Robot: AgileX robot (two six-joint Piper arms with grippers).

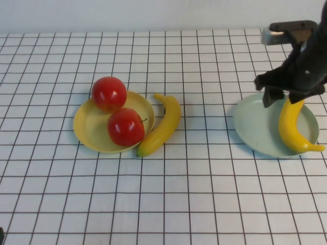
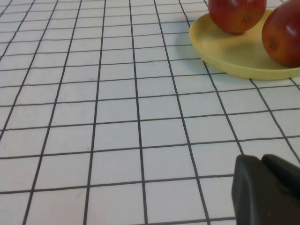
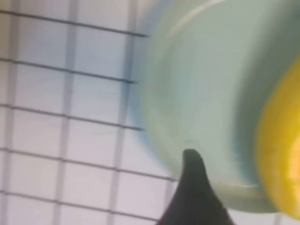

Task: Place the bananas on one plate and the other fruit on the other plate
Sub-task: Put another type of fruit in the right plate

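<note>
With one banana [image 1: 292, 127] on the teal plate [image 1: 250, 125], the right gripper [image 1: 282, 98] hovers open above it, the left gripper [image 2: 267, 192] is shut, parked near the yellow plate [image 1: 89, 127]; next, fetch the second banana [image 1: 162, 125] beside that yellow plate.

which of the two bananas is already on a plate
The banana under the right gripper lies on the pale blue-green plate. The other banana lies on the table beside the yellow plate.

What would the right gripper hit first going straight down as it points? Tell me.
Most likely the banana lying on the teal plate: the open right gripper hangs right over its upper end. Depth is unclear, so it might reach the plate first.
</note>
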